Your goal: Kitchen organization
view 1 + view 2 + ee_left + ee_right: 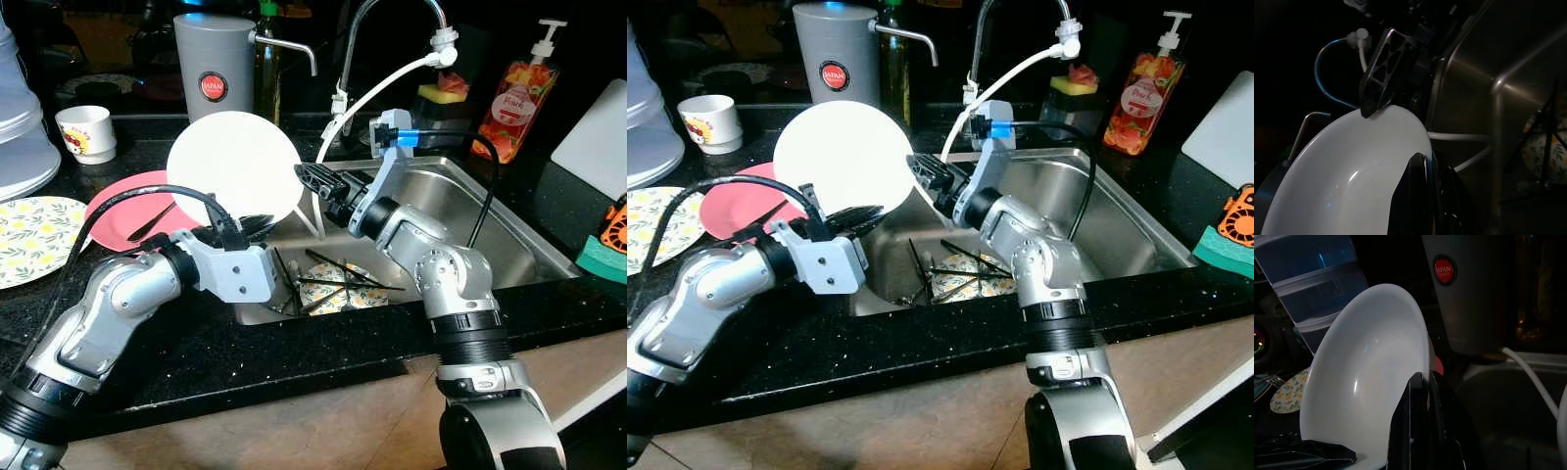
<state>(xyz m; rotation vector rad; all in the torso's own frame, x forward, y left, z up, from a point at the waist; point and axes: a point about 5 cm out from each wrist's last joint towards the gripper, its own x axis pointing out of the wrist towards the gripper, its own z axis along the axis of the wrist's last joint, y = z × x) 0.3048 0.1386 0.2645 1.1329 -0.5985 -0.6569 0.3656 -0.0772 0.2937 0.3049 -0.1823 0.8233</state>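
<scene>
White plate [233, 165] in both pincers

Black speckled countertop [245, 357] surrounding a stainless steel sink basin [509, 230], with a curved chrome faucet [377, 20] at the far side. Pale floor [323, 421] lies near. The far background is dark; light falls on the sink and counter.

pink plate [127, 211] — half behind white plate [233, 168]; patterned plate [29, 235] — cut by edge
</scene>
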